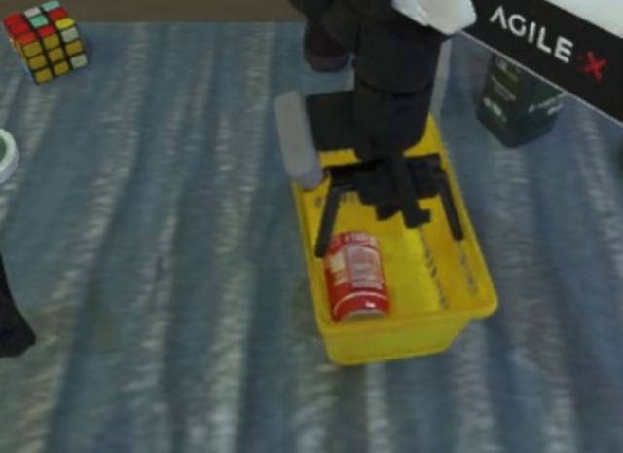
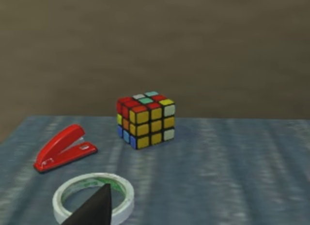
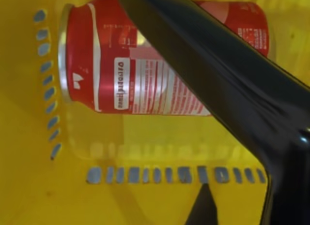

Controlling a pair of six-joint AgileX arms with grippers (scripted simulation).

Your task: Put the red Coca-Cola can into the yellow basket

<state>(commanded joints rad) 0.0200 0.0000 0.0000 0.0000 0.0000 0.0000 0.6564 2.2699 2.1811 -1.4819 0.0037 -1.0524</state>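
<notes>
Red stapler and friends: far left of the table you've got the red plastic stapler [image 2: 64,148], a white roll of tape [image 2: 93,198] and a multicoloured puzzle cube [image 1: 46,40], all well away from the action, so ignore them.
Left gripper: parked at the left edge near the tape roll [image 1: 5,153]; I can't tell how its fingers stand.
Grey block: the grey rounded bar [image 1: 296,139] by the basket's far left corner is the right arm's own wrist camera, so it's not in your way.
Red Coca-Cola can [image 1: 355,276]: lying on its side inside the bright yellow slotted plastic basket [image 1: 465,295], at the near left.
Right gripper [image 1: 389,195]: hovering over the basket, close to the can; fingers look spread.
Your move: not done yet, so stand the can upright in the basket.
Dark green box [image 1: 516,100]: right of the basket, out of your way.
</notes>
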